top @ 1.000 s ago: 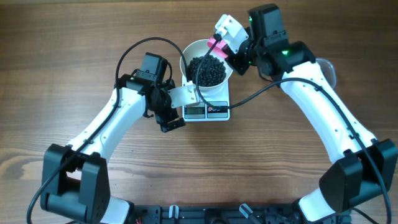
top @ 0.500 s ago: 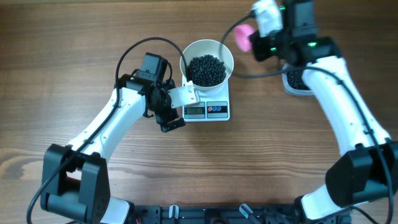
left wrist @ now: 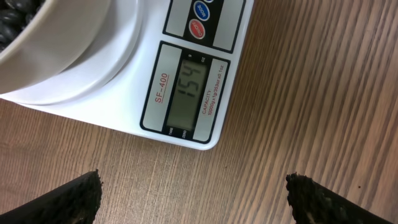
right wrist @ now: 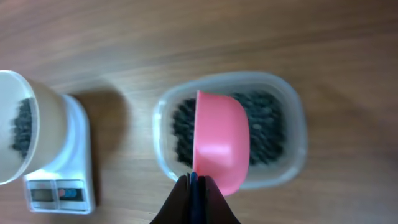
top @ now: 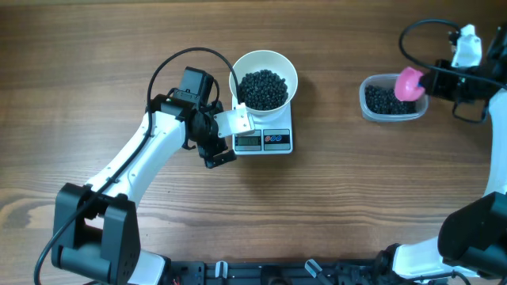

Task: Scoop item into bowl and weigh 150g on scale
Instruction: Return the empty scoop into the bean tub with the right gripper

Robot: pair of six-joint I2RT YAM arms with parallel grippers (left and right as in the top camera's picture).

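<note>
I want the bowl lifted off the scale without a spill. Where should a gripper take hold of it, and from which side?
Probably the left rim of the bowl, coming down from above with one finger inside and one outside. The bowl is round and about as wide as the scale, likely too wide to span, and its wall shows bare above the pellets. The open left gripper is nearest.

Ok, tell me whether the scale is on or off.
On: the scale has dark digits showing on its display, with the white bowl resting on it.

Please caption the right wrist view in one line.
Right gripper, shut on a pink scoop, over the clear tub of black pellets.
</note>
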